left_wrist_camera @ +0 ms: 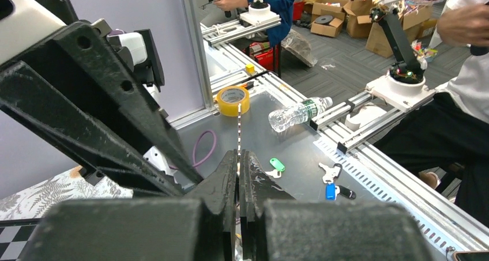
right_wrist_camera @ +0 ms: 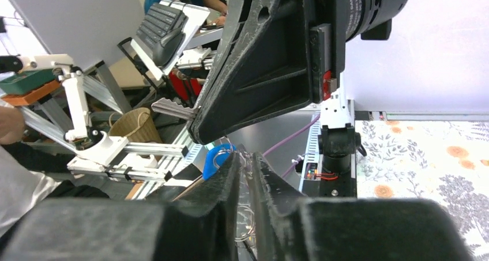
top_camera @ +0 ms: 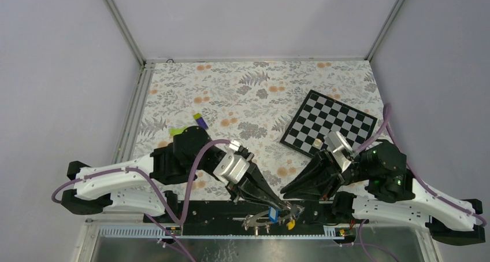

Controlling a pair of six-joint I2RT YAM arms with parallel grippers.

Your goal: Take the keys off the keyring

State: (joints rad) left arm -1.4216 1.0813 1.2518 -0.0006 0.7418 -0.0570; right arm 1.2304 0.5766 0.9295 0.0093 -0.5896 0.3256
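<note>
My two grippers meet over the table's near edge. The left gripper (top_camera: 285,206) (left_wrist_camera: 238,157) is shut on the keyring (left_wrist_camera: 238,128), which shows edge-on as a thin line running out past its tips. The right gripper (top_camera: 286,191) (right_wrist_camera: 248,156) is starting to open around a flat shiny piece of the bunch, apparently a silver key, with small wire rings between its pads. A blue key (top_camera: 271,215) (right_wrist_camera: 214,159) hangs at its tip. A yellow key (top_camera: 290,221) and silver keys (top_camera: 254,220) dangle below. Another silver key (right_wrist_camera: 173,108) sticks out behind the left gripper.
A chessboard (top_camera: 329,123) lies at the back right and a purple-and-green block (top_camera: 199,120) behind the left arm. On the metal shelf below the edge lie a tape roll (left_wrist_camera: 233,99), a bottle (left_wrist_camera: 297,112), a green-tagged key (left_wrist_camera: 277,163) and blue and black keys (left_wrist_camera: 333,189).
</note>
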